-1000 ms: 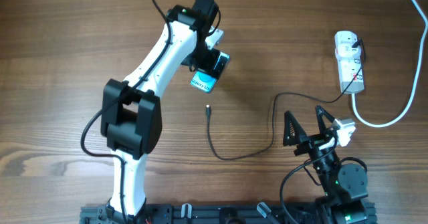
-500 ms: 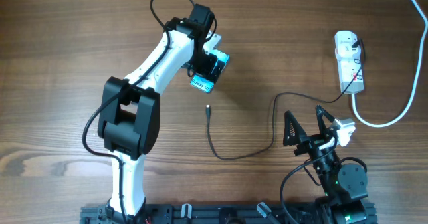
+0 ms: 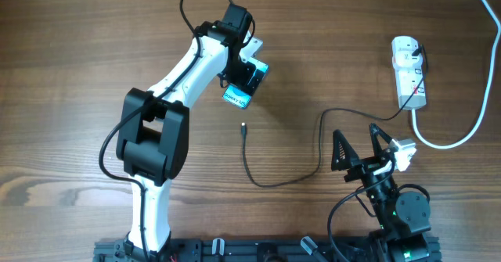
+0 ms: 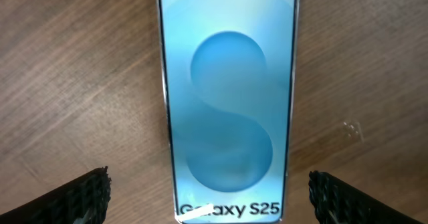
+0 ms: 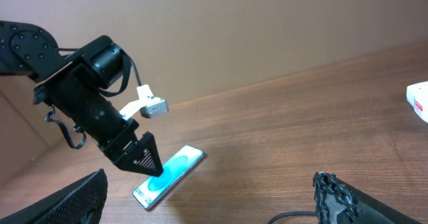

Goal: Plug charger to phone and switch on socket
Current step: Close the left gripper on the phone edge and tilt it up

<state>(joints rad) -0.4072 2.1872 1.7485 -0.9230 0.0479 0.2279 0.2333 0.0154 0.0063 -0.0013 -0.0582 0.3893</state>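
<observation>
Left tool hangs over the phone with its jaws wide open. 1 finger stands on each side of the "Galaxy S25" end, clear of the edges. The phone lies flat, screen up, on the wooden counter. Right tool is raised near its base, also open and holding nothing. The charger curves across the counter from the socket at the far right. Its connector lies free near the phone, not touching it.
</observation>
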